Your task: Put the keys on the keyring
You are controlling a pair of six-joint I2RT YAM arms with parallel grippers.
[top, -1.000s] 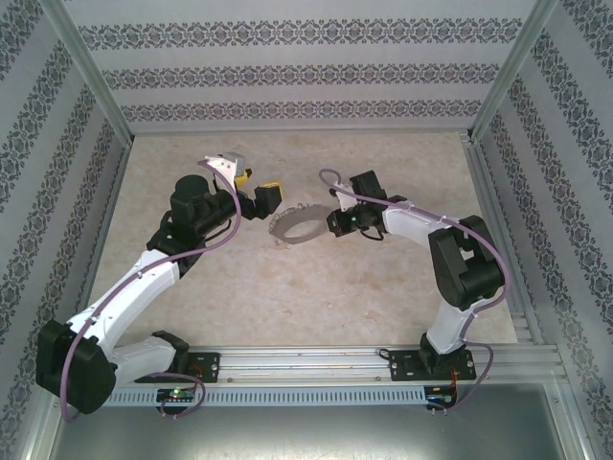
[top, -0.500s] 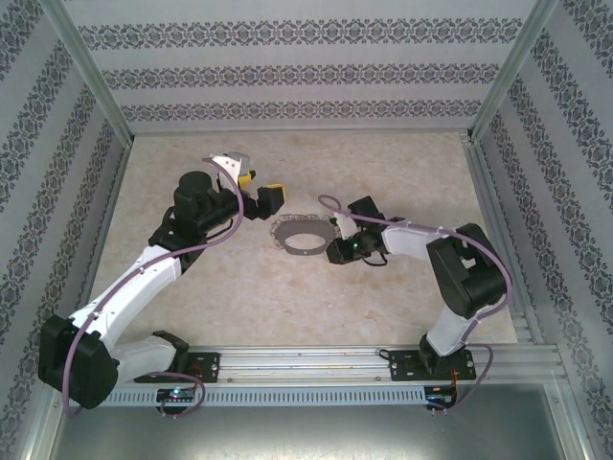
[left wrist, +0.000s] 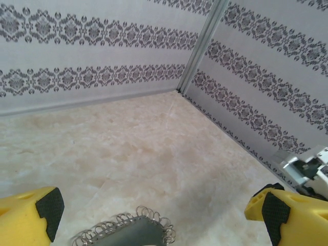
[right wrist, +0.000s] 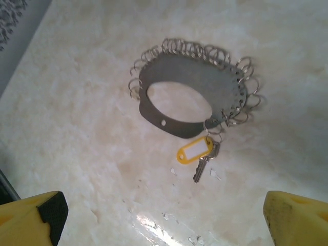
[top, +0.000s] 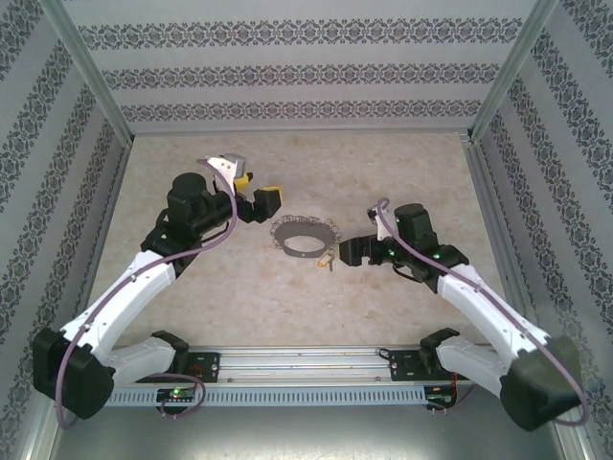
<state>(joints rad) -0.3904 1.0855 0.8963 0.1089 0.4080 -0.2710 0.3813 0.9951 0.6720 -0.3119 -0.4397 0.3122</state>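
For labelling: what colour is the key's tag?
The tag is yellow with a white insert; right wrist view.

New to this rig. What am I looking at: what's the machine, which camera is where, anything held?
Two robot arms bolted at the near table edge, each with a two-finger gripper. One camera looks down from above and behind; two ride the wrists, so yellow fingers frame those shots. On the table lies the keyring, a grey band fringed with small wire rings. A key with a yellow tag lies at its edge, seemingly hooked to one small ring. The left gripper and right gripper are open, holding nothing.
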